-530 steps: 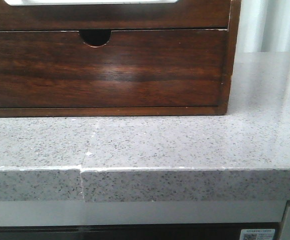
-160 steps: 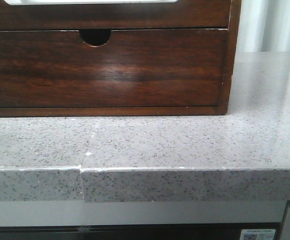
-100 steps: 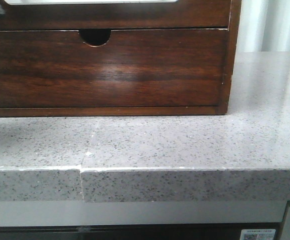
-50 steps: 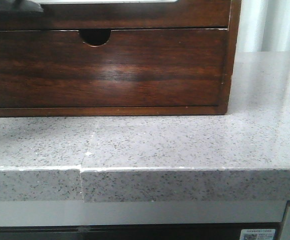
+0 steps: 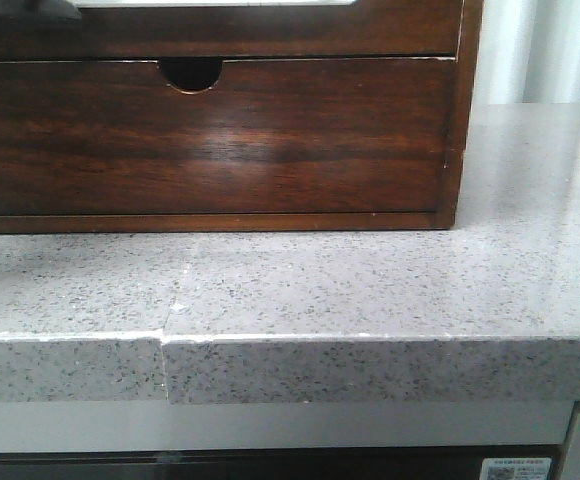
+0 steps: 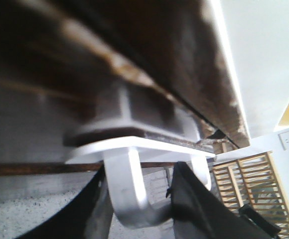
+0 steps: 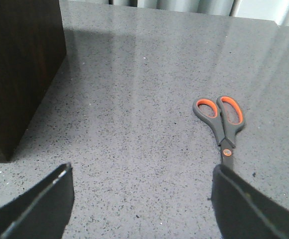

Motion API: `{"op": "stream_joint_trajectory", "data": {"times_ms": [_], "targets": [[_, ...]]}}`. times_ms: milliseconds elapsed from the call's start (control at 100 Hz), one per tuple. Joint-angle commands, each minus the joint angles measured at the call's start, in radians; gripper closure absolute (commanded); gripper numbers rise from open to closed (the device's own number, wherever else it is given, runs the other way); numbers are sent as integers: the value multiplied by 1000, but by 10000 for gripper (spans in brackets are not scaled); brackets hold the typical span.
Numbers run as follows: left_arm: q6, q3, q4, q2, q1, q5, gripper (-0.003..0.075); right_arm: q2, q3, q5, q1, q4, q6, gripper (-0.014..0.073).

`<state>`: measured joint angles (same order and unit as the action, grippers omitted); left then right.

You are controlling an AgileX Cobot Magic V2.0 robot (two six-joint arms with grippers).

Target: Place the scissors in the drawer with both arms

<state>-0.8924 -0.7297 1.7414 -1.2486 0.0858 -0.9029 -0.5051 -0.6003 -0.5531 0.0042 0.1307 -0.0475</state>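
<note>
Newly entering at eleven o'clock, the left gripper (image 6: 139, 199) straddles the glossy dark brown drawer's (image 5: 270, 30) white handle (image 6: 129, 189); grip unclear, so it may slip. Right gripper (image 7: 142, 199) hangs open; grey orange-handled scissors (image 7: 222, 122) lie at one o'clock.

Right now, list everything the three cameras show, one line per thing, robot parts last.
drawer: one, glossy dark brown front with white inside along its top, upper tier of the box, top of the front view.
notched drawer front: one, dark wood, below it.
white handle: one, white, under the dark wood in the left wrist view.
scissors: one pair, grey with orange-lined loops, flat on the counter, apart from the box.
countertop: one, grey speckled stone, under everything.
slatted rack: one, pale wood, background.
left tool: black fingers either side of the white handle.
right tool: black fingers spread wide, nothing between them.
</note>
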Motion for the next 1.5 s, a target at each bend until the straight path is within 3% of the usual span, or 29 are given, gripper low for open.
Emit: {"op": "stream_joint_trajectory", "data": {"times_ms": [0, 270, 550, 850, 1130, 1330, 1490], "targets": [[-33, -37, 116, 20, -6, -32, 603, -11, -35, 73, -8, 10, 8, 79], [-33, -33, 53, 40, -6, -87, 685, -11, -35, 73, -8, 10, 8, 79], [-62, 125, 53, 243, -6, -32, 732, -11, -35, 70, -8, 10, 8, 79], [-60, 328, 50, 473, -6, -30, 733, -11, -35, 66, -8, 10, 8, 79], [-56, 366, 20, 582, -4, -66, 731, -11, -35, 66, -8, 10, 8, 79], [-56, 366, 20, 582, -4, -50, 666, -11, -35, 66, -8, 10, 8, 79], [-58, 366, 0, 582, -4, -42, 484, -11, -35, 66, -8, 10, 8, 79]]}}
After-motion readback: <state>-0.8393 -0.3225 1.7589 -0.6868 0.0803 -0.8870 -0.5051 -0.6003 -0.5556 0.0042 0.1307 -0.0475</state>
